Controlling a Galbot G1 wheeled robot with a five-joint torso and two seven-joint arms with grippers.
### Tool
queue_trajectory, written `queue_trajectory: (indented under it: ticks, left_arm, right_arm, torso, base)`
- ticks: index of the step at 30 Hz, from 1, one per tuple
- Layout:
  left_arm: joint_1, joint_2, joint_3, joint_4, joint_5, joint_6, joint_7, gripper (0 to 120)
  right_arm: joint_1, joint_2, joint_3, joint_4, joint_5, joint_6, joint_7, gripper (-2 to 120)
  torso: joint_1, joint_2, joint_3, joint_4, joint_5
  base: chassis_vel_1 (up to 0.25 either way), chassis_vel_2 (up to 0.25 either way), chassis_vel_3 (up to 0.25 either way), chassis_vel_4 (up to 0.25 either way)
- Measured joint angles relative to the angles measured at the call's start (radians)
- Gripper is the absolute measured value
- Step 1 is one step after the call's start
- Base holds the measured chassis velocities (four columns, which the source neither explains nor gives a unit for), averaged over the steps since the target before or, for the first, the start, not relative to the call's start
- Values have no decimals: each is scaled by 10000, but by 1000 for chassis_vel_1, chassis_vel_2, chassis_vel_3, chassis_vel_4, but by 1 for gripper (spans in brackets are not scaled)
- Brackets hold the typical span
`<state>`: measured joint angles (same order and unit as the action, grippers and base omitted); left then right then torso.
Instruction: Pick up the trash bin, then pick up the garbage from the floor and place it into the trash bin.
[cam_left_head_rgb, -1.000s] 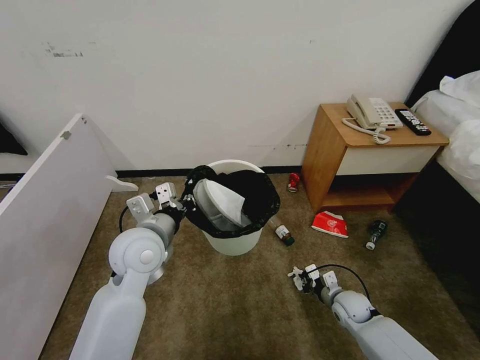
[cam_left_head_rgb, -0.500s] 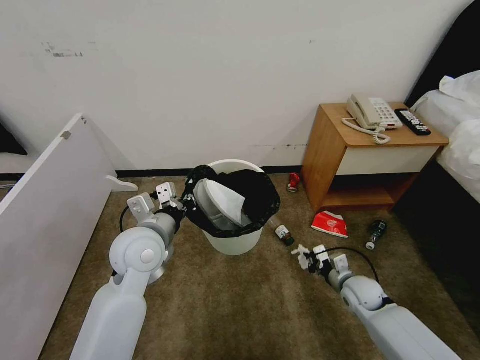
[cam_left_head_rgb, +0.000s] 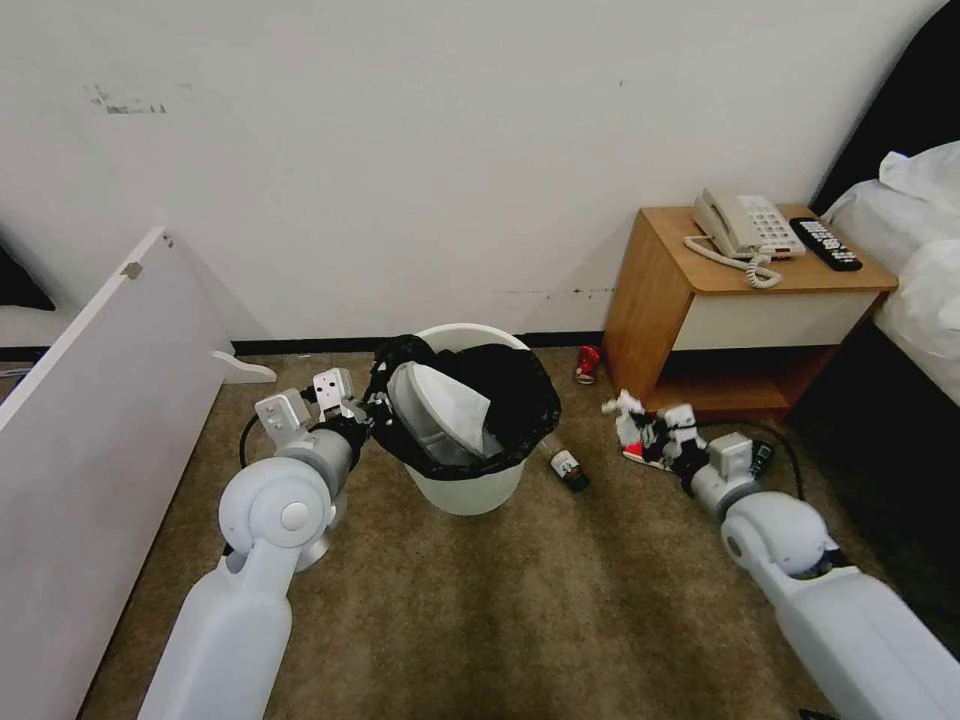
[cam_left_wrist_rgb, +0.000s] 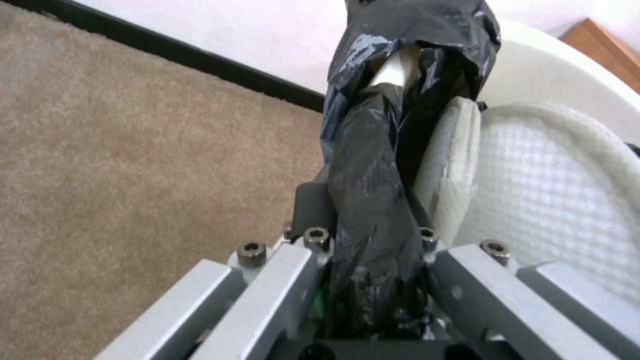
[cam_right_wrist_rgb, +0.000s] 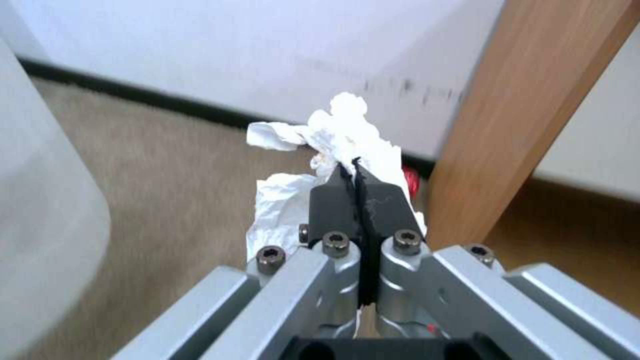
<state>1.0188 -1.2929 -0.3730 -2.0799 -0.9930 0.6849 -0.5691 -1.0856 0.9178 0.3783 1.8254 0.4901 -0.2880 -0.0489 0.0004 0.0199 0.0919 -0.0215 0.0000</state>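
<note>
The trash bin (cam_left_head_rgb: 466, 487) is a white bucket with a black bag over its rim, standing on the carpet by the wall. A white slipper (cam_left_head_rgb: 440, 400) leans inside it. My left gripper (cam_left_head_rgb: 368, 410) is shut on the bag-covered rim (cam_left_wrist_rgb: 373, 165), beside the slipper (cam_left_wrist_rgb: 453, 160). My right gripper (cam_left_head_rgb: 640, 428) is shut on a crumpled white tissue (cam_left_head_rgb: 626, 406) near the nightstand's front corner, high over a red packet (cam_left_head_rgb: 640, 457). In the right wrist view the tissue (cam_right_wrist_rgb: 340, 130) bulges out past the closed fingers (cam_right_wrist_rgb: 333, 200). A red can (cam_left_head_rgb: 587, 363) and a small bottle (cam_left_head_rgb: 567, 468) lie on the floor.
A wooden nightstand (cam_left_head_rgb: 690, 290) holds a beige telephone (cam_left_head_rgb: 745, 228) and a black remote (cam_left_head_rgb: 825, 243). A bed (cam_left_head_rgb: 920, 270) fills the right side. A white board (cam_left_head_rgb: 100, 400) leans at the left. Open carpet (cam_left_head_rgb: 500, 600) lies in front.
My right arm has swung right and away from me, from the open carpet to the nightstand's front corner, with the tissue in its grip. The left arm and the bin have not moved.
</note>
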Motion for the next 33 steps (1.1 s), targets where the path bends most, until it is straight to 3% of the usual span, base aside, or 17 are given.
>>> queue_trajectory:
  ticks: [15, 33]
  left_arm:
    - [122, 27, 64, 8, 4, 23, -21, 4]
    - [99, 161, 493, 197, -169, 102, -22, 4]
  right_arm:
    - [-227, -365, 644, 1762, 331, 343, -565, 0]
    - [-25, -680, -96, 2008, 605, 2717, -2938, 0]
  torso:
    - [0, 0, 0, 0, 0]
    - [0, 0, 0, 0, 0]
  base:
    - [0, 0, 0, 0]
    - [0, 0, 0, 0]
